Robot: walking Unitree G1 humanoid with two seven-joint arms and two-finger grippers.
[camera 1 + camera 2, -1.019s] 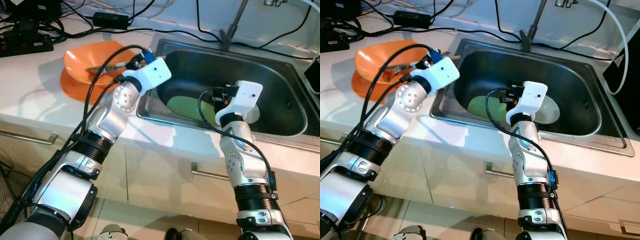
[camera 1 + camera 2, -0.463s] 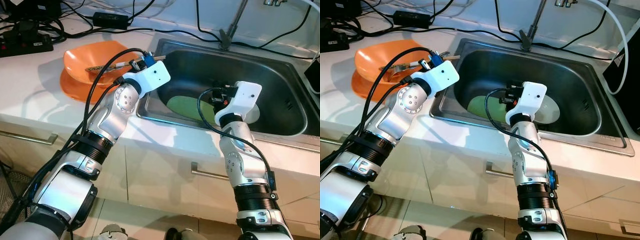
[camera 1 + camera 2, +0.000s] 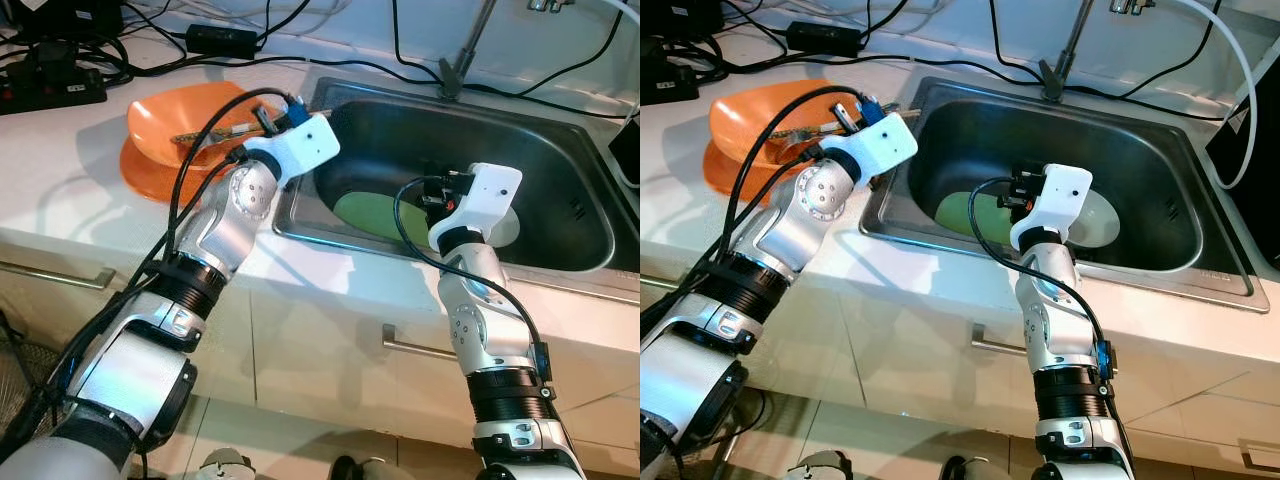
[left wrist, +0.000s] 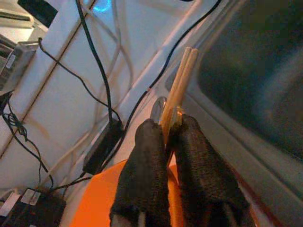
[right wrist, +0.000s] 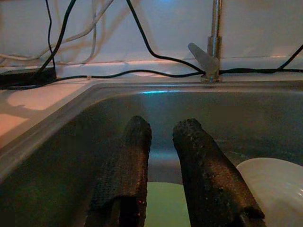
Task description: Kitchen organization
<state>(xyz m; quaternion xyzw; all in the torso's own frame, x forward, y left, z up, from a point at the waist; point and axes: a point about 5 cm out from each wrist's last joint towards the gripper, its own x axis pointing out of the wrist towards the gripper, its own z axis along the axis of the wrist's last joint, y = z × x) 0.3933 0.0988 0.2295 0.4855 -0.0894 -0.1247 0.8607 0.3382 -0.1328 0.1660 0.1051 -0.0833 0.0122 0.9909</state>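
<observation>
Where the left gripper's fingers point(image 4: 151, 156) close, chopsticks point(image 4: 180, 85) protrude beyond them.

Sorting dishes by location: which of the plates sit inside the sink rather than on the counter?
The green plate and the white plate lie in the sink, under the right gripper. The orange plates are stacked on the counter.

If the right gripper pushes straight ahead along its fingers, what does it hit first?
Probably the wall behind the sink. The right gripper hovers above the green plate; depth is uncertain.
</observation>
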